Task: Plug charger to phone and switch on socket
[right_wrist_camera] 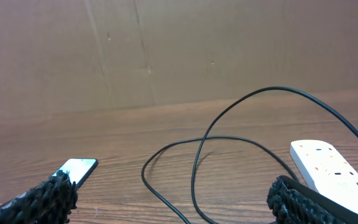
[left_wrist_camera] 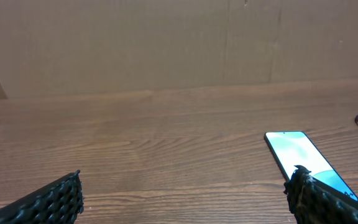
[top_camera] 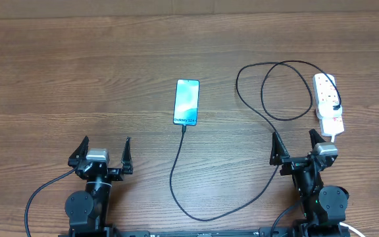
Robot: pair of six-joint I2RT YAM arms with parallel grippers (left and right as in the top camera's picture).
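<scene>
The left gripper (top_camera: 106, 141) and right gripper (top_camera: 293, 135) are held apart. Seating of the charger (top_camera: 172, 172) in the phone (top_camera: 186, 102) cannot be judged.

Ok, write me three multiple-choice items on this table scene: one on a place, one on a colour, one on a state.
1. Where does the white elongated power strip lie?
A. on the right, beyond the right gripper
B. between the two arm bases
C. on the far left

2. What colour is the screen of the slim rectangular phone?
A. red
B. cyan-blue
C. black

3. How do the left gripper and the right gripper stand?
A. both open, holding nothing
B. both shut
C. left shut, right open

Answers:
1 A, the overhead view shows it just ahead of that gripper's fingers.
2 B, the screen shows bright cyan-blue.
3 A, each pair of fingers is spread with nothing between them.
</scene>
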